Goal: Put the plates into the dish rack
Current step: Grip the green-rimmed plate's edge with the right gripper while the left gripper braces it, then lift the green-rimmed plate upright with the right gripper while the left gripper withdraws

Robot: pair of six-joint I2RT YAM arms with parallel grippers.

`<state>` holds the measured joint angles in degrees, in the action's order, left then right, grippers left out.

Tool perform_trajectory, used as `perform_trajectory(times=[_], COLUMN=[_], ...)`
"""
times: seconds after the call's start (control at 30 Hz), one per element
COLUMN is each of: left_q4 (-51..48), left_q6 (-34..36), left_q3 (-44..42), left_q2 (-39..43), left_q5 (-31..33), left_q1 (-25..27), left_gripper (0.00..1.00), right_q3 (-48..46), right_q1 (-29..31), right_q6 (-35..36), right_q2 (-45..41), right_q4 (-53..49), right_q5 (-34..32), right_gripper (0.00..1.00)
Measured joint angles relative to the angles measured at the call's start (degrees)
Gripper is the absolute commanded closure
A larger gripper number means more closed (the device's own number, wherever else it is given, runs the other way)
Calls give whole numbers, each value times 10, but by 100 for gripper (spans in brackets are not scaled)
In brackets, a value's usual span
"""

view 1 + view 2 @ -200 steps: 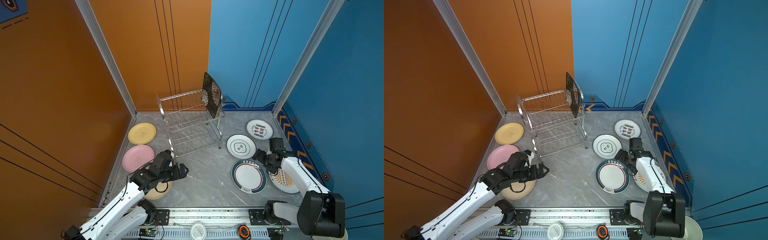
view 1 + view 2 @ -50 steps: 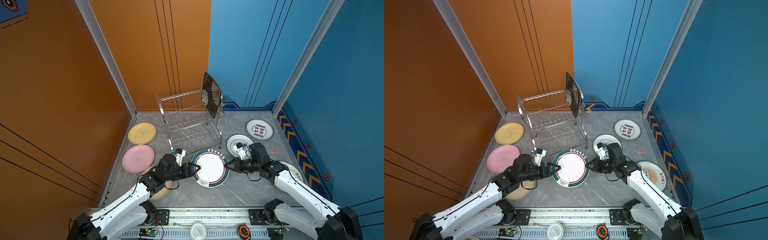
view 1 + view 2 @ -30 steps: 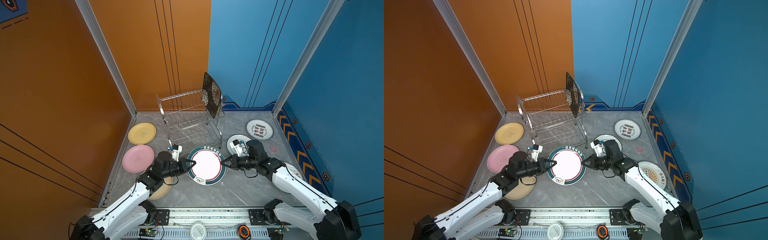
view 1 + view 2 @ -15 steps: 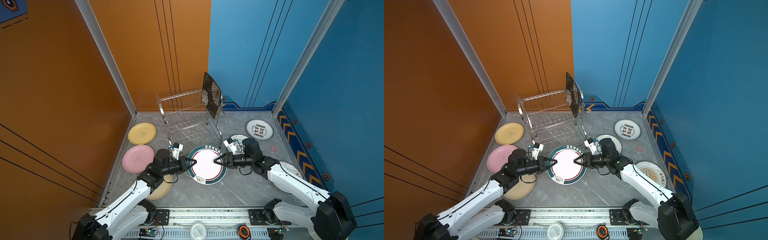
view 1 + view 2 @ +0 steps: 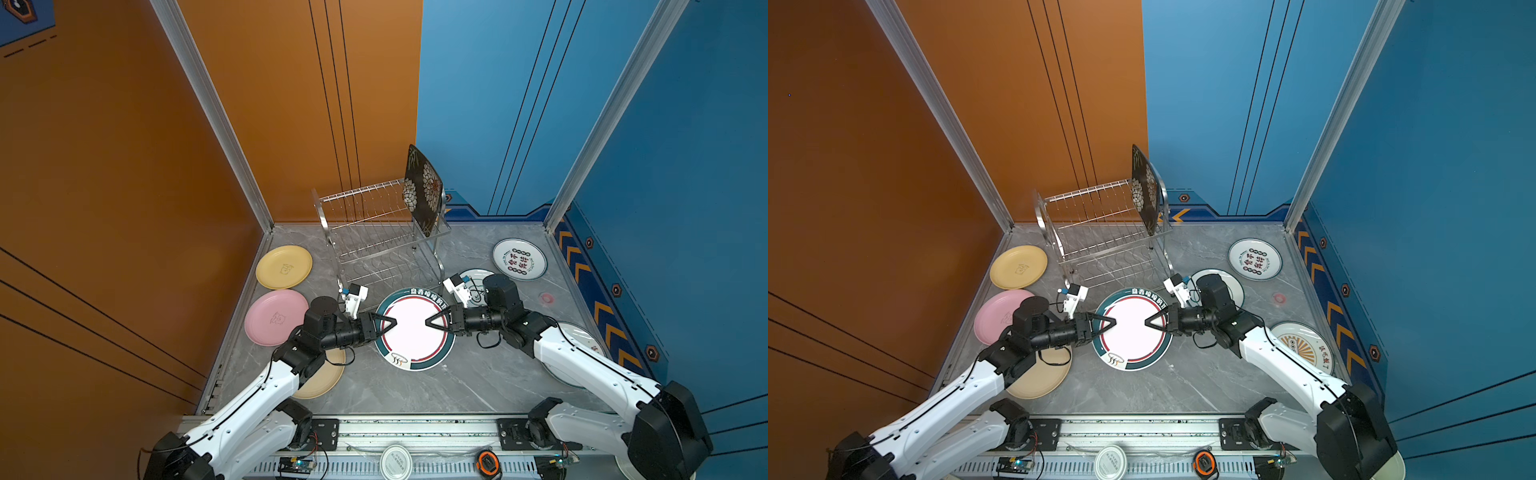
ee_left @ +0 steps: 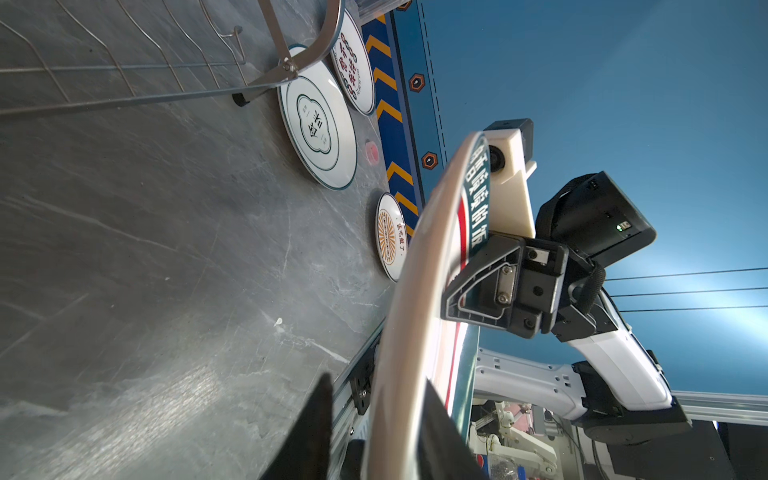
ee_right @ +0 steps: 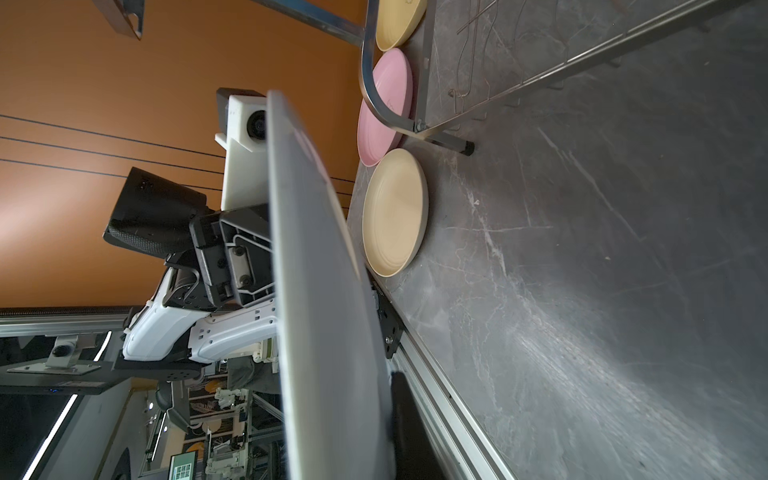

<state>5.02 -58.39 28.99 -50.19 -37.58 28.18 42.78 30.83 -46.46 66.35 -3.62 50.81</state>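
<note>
Above grey tabletop [image 5: 478, 374], right claw [image 5: 428, 322] grips green-rimmed plate [image 5: 411, 336]; left claw [image 5: 394, 322] gapes around its opposite rim.

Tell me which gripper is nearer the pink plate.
Left. The left gripper is at the side of the green-rimmed plate that faces the pink plate; the right gripper is at its opposite side.

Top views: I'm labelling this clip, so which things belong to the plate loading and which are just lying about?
Job: dish rack, black floral plate, green-rimmed plate, yellow plate, pink plate, beige plate, character plate, half-hidden white plate, sunburst plate.
Lying about: white lid, orange gadget, pink disc.
</note>
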Motion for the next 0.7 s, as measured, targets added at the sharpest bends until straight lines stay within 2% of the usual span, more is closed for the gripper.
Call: perform_trajectory(times=[0.1, 0.3, 0.57, 0.7], left_q4=[-48, -179, -317, -351], left_q6=[18, 64, 108, 121], left_q3=[15, 64, 101, 104], left_q2=[19, 68, 104, 104], left_q5=[12, 59, 136, 161], left_q1=[0, -2, -4, -5], left_gripper=[24, 9, 0, 2], right_q3=[18, 100, 266, 374], right_q1=[-4, -8, 1, 21], right_q6=[16, 71, 133, 157], right_q2=[-13, -43, -57, -48], right_q4=[-39, -165, -348, -418], right_q5=[-16, -101, -275, -361], right_gripper=[100, 100, 100, 100])
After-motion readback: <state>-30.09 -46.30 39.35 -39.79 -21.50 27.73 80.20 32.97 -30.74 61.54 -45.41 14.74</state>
